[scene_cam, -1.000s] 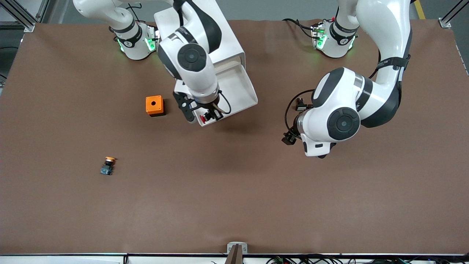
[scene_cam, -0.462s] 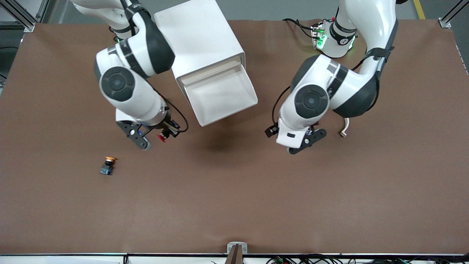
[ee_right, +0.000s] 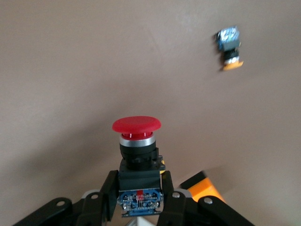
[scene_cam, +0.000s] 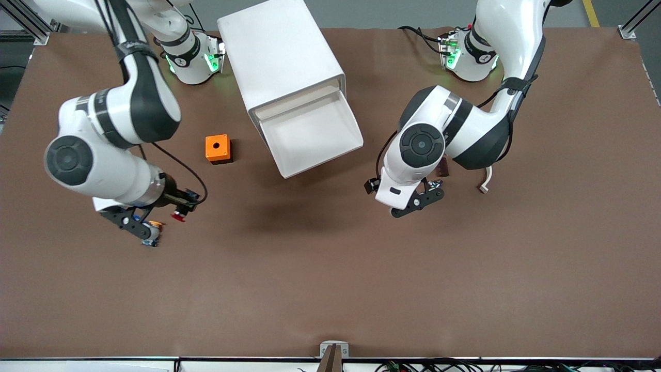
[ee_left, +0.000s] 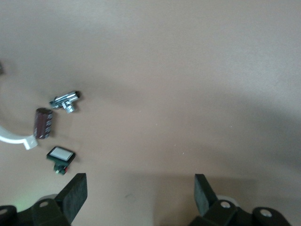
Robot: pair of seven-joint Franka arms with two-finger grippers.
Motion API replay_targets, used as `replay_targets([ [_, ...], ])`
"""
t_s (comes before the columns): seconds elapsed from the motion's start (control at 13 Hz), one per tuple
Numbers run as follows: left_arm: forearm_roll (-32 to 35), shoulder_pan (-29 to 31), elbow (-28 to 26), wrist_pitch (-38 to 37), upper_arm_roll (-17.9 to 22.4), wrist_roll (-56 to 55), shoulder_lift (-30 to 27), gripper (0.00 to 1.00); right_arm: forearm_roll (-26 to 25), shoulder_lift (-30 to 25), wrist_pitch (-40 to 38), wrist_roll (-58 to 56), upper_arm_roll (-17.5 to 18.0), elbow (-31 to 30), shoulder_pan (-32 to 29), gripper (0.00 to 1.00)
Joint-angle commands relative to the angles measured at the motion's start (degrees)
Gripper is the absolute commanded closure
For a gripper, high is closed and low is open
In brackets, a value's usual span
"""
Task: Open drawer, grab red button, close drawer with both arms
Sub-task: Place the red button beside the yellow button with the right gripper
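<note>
2 tools divide labour: right tool (ee_right: 140, 197), over the tabletop (scene_cam: 330, 279), clamps the button (ee_right: 137, 155); left tool (ee_left: 138, 195), spread empty, hangs near the drawer (scene_cam: 310, 135), likely for closing.

The right gripper (scene_cam: 160, 219) holds the button (scene_cam: 179, 215) above bare table, beside the yellow-capped button (scene_cam: 153, 231). The drawer (scene_cam: 310, 134) stands open.

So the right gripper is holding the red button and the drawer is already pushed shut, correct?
Not quite. The right gripper does hold the red button, but the drawer is open, sticking out of the cabinet, as the front view shows.
</note>
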Motion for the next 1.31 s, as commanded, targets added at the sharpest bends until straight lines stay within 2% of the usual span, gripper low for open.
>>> replay_targets([
  [0.0, 1.09, -0.26, -6.58, 7.64, -0.77, 4.04, -1.42, 0.01, -0.70, 0.65, 6.00, -9.20, 1.15, -3.66, -4.09, 0.97],
  [0.08, 1.09, -0.26, -8.17, 9.50, -1.21, 4.23, -1.43, 0.01, -0.79, 1.17, 9.60, -13.84, 1.15, -5.68, -5.32, 0.97],
  [0.38, 1.09, -1.13, -13.80, 17.58, -1.56, 4.32, -1.08, 0.01, -1.40, 7.58, 16.92, -27.31, 1.15, -6.05, -8.58, 0.98],
  [0.54, 1.09, -1.84, -13.99, 18.13, -1.65, 4.23, -0.55, 0.01, -1.58, 10.57, 19.82, -31.80, 1.15, -6.05, -9.98, 0.98],
  [0.77, 1.01, -2.63, -13.90, 18.13, -2.18, 3.80, 0.24, 0.01, -1.58, 14.26, 24.47, -32.70, 1.15, -6.58, -10.51, 0.98],
  [1.08, 0.83, -5.00, -13.64, 18.13, -2.18, 1.44, 0.51, 0.00, -1.58, 14.80, 28.44, -33.14, 1.15, -10.87, -11.22, 0.97],
  [1.15, 0.83, -5.70, -13.64, 18.04, -2.18, -0.41, 0.51, 0.00, -1.49, 14.72, 28.53, -33.14, 1.15, -11.58, -11.22, 0.96],
  [1.23, 0.74, -6.14, -13.55, 18.04, -2.26, -2.34, 0.51, 0.00, -1.49, 14.71, 28.62, -33.14, 1.15, -11.85, -11.65, 0.90],
])
